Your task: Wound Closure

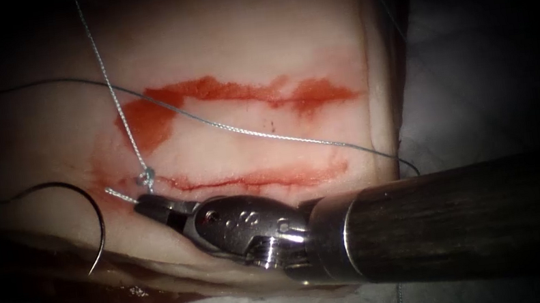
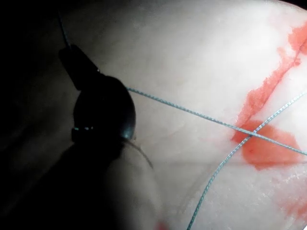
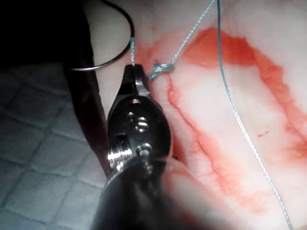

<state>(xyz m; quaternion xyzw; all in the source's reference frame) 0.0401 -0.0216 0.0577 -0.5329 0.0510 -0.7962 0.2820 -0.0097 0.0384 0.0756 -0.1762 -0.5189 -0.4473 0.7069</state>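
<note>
My right needle driver tool, silver wristed head on a dark shaft, sits at the left end of the lower red cut in the pale pork-belly tissue; its jaws are closed, clamped on the short free end of the grey braided thread right beside the small knot. In the right wrist view the same grip shows: tips pinched on the tail, knot just beside them.

My left tool is a dark shape over bare tissue with a thread strand running off it; I cannot tell how its jaws stand.

The thin dark curved needle lies loose on the tissue left of the cut, held by neither tool and not in the tissue. A long strand rises from the knot, another crosses the red fluid.

Judgement: knot stage, on the tail end. Next move calls for steady tension without tearing the tissue
</note>
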